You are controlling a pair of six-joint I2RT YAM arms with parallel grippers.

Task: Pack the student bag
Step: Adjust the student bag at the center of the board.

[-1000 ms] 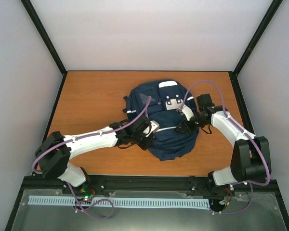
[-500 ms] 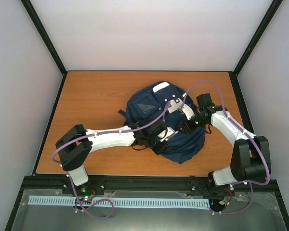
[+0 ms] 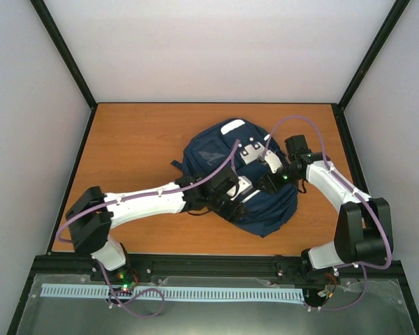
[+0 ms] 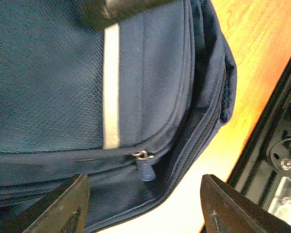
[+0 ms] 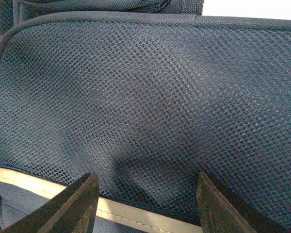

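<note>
The student bag is a navy backpack with a white stripe and white-grey patches, lying flat mid-table. My left gripper hovers over its near side. In the left wrist view that gripper is open, and a blue zipper pull on a partly open zip lies just beyond its fingertips, untouched. My right gripper is at the bag's right side. In the right wrist view the right gripper is open, facing the dark mesh panel above a pale stripe, with nothing gripped.
The orange wooden table extends around the bag. A black frame rail runs along the near table edge close to the bag's corner. Pale walls enclose the left, back and right sides.
The left gripper has gone from shut to open by the zipper pull. The bag shifted right and turned earlier in the second. The left arm's elbow has swung back left.
</note>
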